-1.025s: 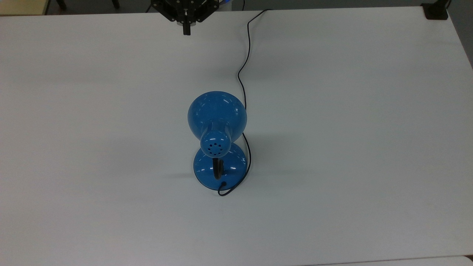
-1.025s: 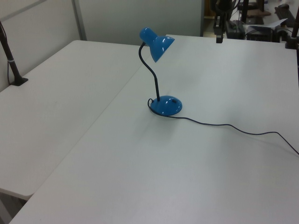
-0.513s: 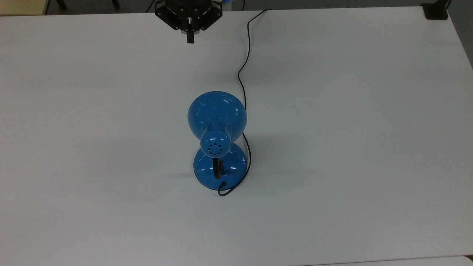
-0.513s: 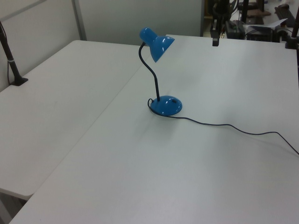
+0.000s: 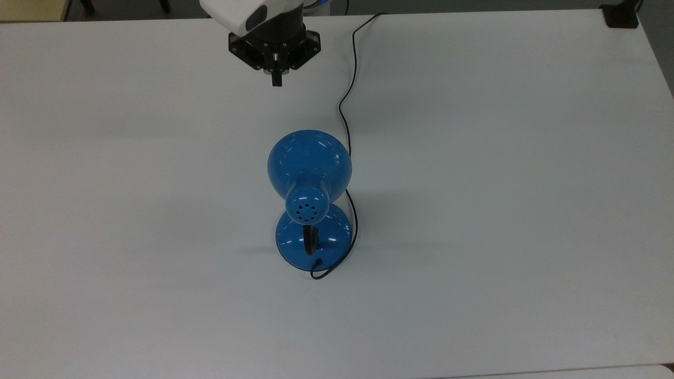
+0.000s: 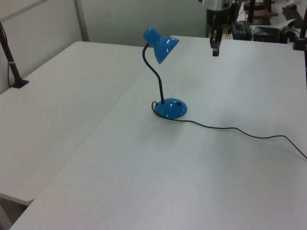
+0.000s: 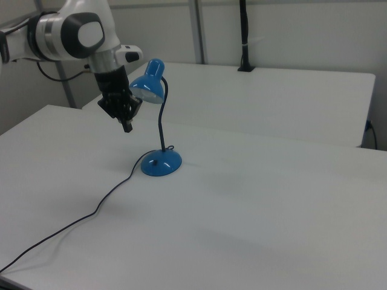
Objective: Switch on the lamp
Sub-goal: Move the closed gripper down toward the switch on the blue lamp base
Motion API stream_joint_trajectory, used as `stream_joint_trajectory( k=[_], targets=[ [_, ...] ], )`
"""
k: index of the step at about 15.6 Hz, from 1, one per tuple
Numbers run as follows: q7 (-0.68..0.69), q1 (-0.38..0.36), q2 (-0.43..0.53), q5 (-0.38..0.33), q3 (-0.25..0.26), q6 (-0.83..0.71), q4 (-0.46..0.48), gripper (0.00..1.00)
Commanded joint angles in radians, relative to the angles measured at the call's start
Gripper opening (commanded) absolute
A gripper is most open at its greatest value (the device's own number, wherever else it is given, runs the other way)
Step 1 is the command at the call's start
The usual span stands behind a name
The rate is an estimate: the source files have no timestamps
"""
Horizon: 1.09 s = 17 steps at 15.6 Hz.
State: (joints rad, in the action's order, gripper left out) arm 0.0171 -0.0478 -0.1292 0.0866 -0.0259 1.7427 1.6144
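Note:
The lamp stands near the middle of the white table (image 5: 500, 184). Its glossy blue shade (image 5: 309, 160) hangs over the round blue base (image 5: 295, 242), and its vented cap (image 5: 307, 206) tops a black gooseneck (image 6: 154, 72). A thin black cord (image 5: 348, 100) runs from the base to the table's far edge. My gripper (image 5: 276, 80) hangs shut above the table, apart from the shade and nearer the top view's upper edge. It holds nothing. In the left view the gripper (image 6: 215, 50) is right of the shade (image 6: 163, 47). In the right view the gripper (image 7: 127, 125) is just left of the shade (image 7: 150, 88).
A black clamp post (image 5: 621, 16) sits at the table's corner in the top view's upper right. The left view shows another black post at the far left, beyond the seam (image 6: 120, 100) between two tables. Equipment (image 6: 268, 24) stands behind the table.
My gripper has moved out over the table toward the lamp, lower in the top view. The arm's white link has come into view. The lamp has not moved.

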Motion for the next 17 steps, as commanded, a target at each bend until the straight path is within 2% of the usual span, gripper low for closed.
stream_joint_trajectory(
  k=[1, 5, 9, 14, 17],
  targets=[
    [0.006, -0.024, 0.005, -0.016, 0.004, 0.089, 0.068, 0.0],
    [0.004, -0.037, -0.009, -0.018, 0.003, 0.181, 0.128, 0.0],
    [-0.029, -0.063, -0.043, -0.018, 0.004, 0.233, 0.134, 0.0],
    [-0.072, -0.066, -0.061, -0.014, 0.003, 0.414, 0.226, 0.0],
    [-0.134, -0.064, -0.128, -0.004, 0.004, 0.55, 0.229, 0.0]
  ],
)
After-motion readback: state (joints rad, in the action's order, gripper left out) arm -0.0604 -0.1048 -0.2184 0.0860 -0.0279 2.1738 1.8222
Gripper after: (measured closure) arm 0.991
